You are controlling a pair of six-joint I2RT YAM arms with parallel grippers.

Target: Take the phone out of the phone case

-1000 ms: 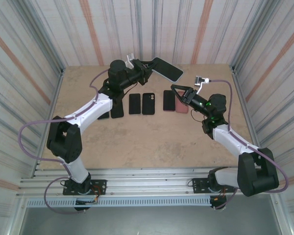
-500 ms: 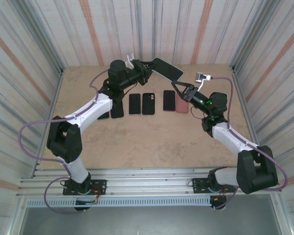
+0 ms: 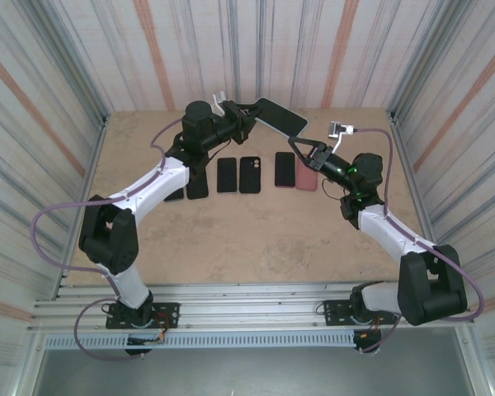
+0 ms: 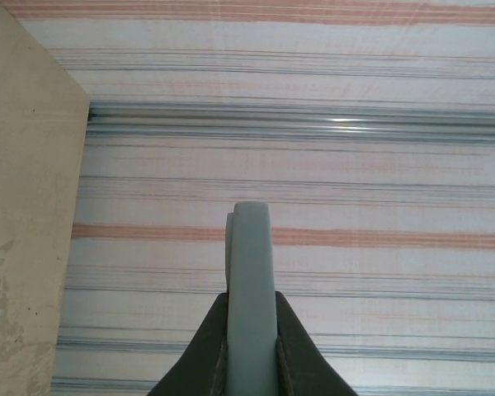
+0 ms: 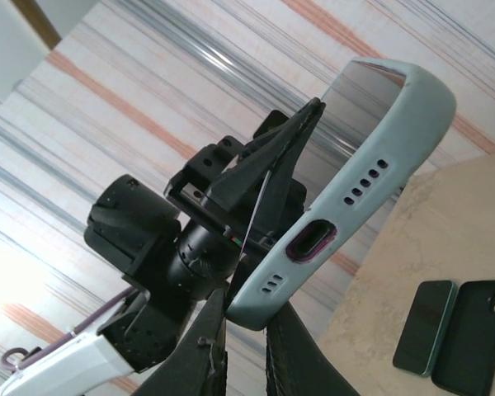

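Upper centre of the top view: the left gripper [image 3: 249, 110] is clamped on the grey-green phone case [image 3: 282, 118], which still contains the phone [image 5: 359, 107], above the table [image 3: 231, 235]. The right gripper [image 3: 297, 148] sits just below; its fingers [image 5: 205, 351] are narrowly parted at the case's corner, and whether they grip it cannot be told.

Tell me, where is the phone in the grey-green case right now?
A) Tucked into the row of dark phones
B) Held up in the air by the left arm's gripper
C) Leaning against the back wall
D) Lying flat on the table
B: the left gripper is clamped on one end of the cased phone, which hangs above the table, apart from the row of phones lying there.
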